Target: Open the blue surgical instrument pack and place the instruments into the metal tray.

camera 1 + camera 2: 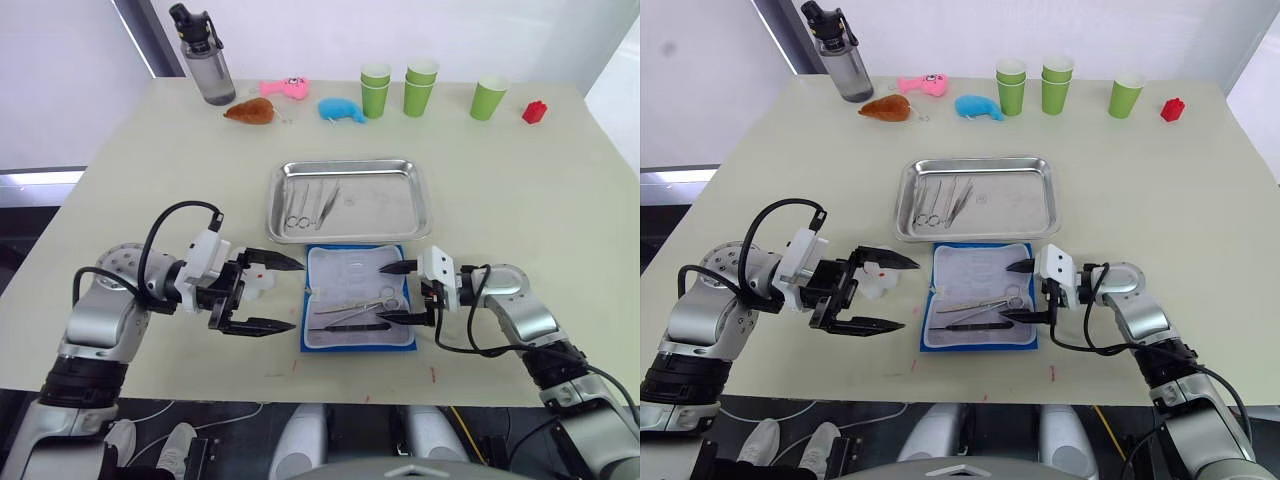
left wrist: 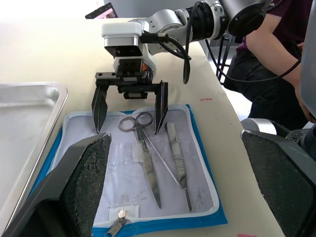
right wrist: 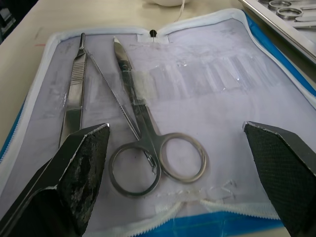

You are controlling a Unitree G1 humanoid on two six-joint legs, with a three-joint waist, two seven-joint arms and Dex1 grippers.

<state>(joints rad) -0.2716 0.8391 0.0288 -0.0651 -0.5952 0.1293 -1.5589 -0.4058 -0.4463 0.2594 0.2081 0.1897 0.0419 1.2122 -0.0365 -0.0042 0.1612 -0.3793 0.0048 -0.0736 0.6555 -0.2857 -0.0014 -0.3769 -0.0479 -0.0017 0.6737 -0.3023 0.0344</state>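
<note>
The blue surgical instrument pack (image 1: 358, 298) lies open near the table's front edge, pale lining up. On the lining rest silver scissors (image 3: 143, 148), tweezers (image 3: 74, 94) and a thin probe (image 3: 113, 94). My right gripper (image 1: 382, 293) is open at the pack's right side, its fingers straddling the scissors' rings. My left gripper (image 1: 297, 295) is open just left of the pack, with a small white plush toy (image 1: 258, 285) on the table beneath it. Behind the pack stands the metal tray (image 1: 400, 205), holding scissors (image 1: 298, 210) and tweezers (image 1: 326, 200) in its left half.
Along the far edge stand a grey bottle (image 1: 205, 60), five green cups (image 1: 421, 88), a red block (image 1: 535, 112) and pink (image 1: 285, 88), blue (image 1: 342, 108) and brown (image 1: 250, 111) toys. A seated person (image 2: 276, 54) is beside the table.
</note>
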